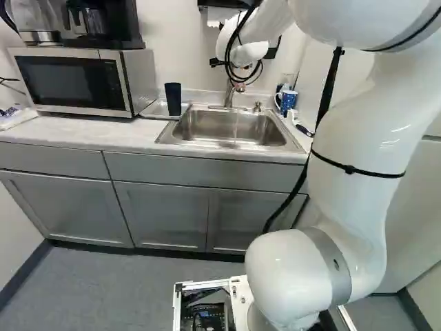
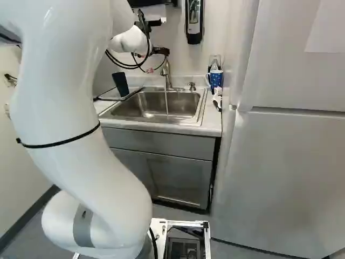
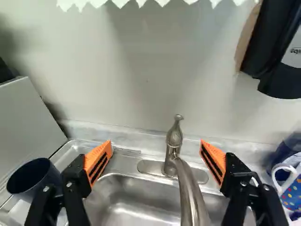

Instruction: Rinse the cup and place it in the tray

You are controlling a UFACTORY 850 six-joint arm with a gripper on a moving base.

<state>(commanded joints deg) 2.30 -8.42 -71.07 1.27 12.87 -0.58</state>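
Pale counter (image 1: pixel 69 131): microwave (image 1: pixel 76 81), metal tray (image 1: pixel 156 110) beside inset sink (image 1: pixel 213 145), blue mug (image 1: pixel 288 102) opposite side.

The dark cup (image 1: pixel 173 100) stands between the microwave (image 1: pixel 129 83) and the sink (image 1: pixel 227 131).

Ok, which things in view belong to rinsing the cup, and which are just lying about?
For the job:
- dark cup, already standing in the tray
- tray
- tap, water running
- sink
- gripper, open and empty

Probably just about:
- microwave
- spotted blue mug
- coffee maker
- wall dispenser
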